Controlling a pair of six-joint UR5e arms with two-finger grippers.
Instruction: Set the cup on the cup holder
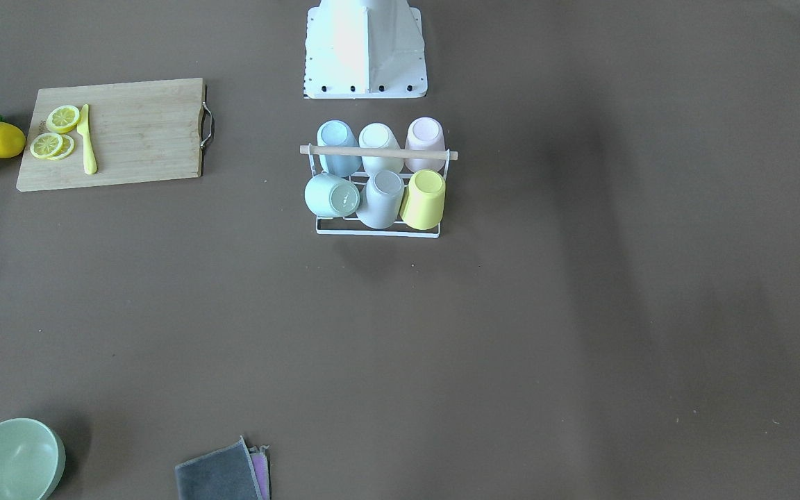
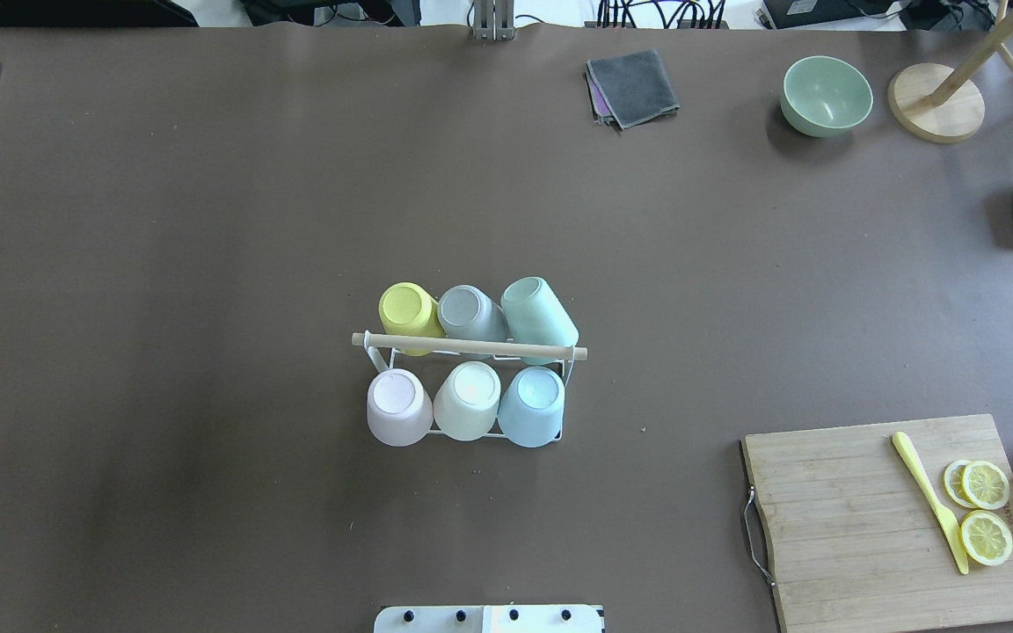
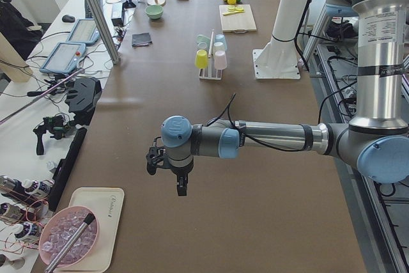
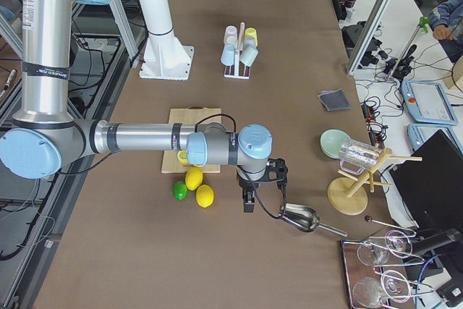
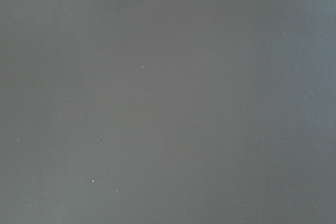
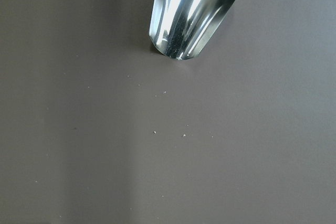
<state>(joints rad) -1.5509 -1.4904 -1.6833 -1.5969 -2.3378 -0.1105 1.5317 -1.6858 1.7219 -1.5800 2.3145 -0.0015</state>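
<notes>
On the brown table (image 2: 207,220) I run both arms from afar, each well apart from the work. The left gripper (image 3: 181,187) hangs over bare table at one end and the right gripper (image 4: 248,204) hangs near a shiny metal scoop (image 6: 194,9) at the other. I cannot tell whether either is released or clenched. At centre, the small white wire cup holder with wooden rod handle (image 2: 471,345) bears six upturned pastel plastic cups (image 2: 468,400). In its far row the mint green cup (image 2: 542,315) leans. I judge the cups light, stiff, smooth and hardly fragile, best held across the side wall near the upturned base.
</notes>
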